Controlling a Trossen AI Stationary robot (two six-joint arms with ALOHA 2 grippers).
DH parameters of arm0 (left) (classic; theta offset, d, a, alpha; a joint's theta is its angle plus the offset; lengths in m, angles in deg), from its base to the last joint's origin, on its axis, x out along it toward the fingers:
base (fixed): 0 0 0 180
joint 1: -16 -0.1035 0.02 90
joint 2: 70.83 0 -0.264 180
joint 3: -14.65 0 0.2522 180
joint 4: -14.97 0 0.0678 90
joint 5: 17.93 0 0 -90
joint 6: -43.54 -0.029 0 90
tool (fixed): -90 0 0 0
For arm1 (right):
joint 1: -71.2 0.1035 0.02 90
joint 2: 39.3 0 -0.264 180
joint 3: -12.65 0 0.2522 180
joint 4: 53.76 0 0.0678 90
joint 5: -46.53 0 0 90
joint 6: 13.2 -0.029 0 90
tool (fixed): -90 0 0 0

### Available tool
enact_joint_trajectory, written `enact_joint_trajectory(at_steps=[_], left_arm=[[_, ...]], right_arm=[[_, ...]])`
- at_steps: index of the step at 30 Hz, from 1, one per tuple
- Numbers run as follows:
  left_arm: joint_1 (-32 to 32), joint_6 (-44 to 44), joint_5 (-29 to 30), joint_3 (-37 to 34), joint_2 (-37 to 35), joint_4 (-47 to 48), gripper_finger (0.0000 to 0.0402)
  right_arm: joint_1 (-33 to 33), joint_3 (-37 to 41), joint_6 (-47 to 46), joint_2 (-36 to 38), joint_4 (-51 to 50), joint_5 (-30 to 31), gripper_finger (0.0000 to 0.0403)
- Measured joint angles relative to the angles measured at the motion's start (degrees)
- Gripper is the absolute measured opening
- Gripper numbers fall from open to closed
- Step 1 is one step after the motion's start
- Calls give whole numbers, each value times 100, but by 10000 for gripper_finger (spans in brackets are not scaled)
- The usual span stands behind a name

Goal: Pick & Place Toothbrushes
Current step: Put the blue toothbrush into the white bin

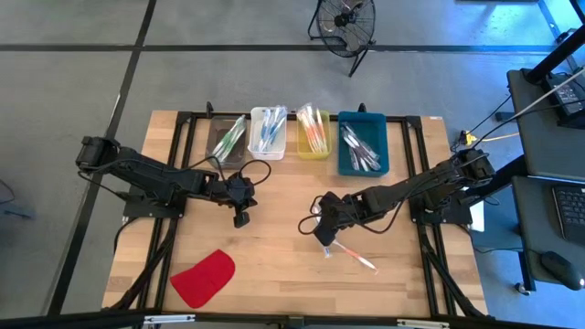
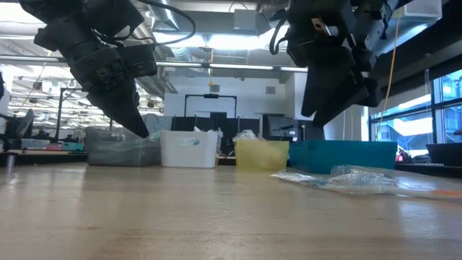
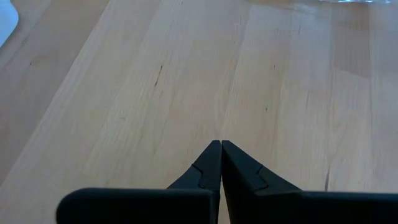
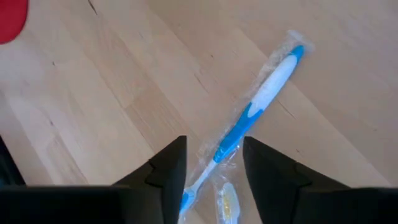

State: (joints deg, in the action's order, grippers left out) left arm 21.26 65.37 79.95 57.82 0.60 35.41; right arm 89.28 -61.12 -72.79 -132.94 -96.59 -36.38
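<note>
Left gripper (image 1: 241, 219) idle mid-table, fingers pressed together, holding nothing. Right gripper (image 4: 214, 163) low over the wrapped blue toothbrush (image 4: 261, 99) on the bare wood, fingers apart astride its handle. Pick step, judged. Next: close on handle, lift, carry to white bin (image 1: 268, 133), likely.

Red flat piece (image 1: 203, 278), floor fan (image 1: 346, 20), wooden table (image 1: 274, 219)
</note>
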Motion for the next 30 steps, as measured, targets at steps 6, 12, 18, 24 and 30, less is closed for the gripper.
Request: enact_joint_trajectory(at_steps=[6, 12, 18, 24, 30], left_arm=[[0, 0, 11, 0, 1, 0, 4], [0, -2, 13, 0, 0, 0, 4], [0, -2, 15, 0, 1, 0, 4], [0, -2, 15, 0, 0, -4, 4], [1, 0, 15, 0, 0, -5, 4]], right_arm=[[-3, 0, -3, -4, 51, 103, 186], [-3, 0, -20, -4, 53, 287, 196], [-3, 0, -102, -189, 79, 351, 190], [-39, 6, -132, -508, 265, 258, 176], [-86, 4, -131, -782, 482, 178, 171]])
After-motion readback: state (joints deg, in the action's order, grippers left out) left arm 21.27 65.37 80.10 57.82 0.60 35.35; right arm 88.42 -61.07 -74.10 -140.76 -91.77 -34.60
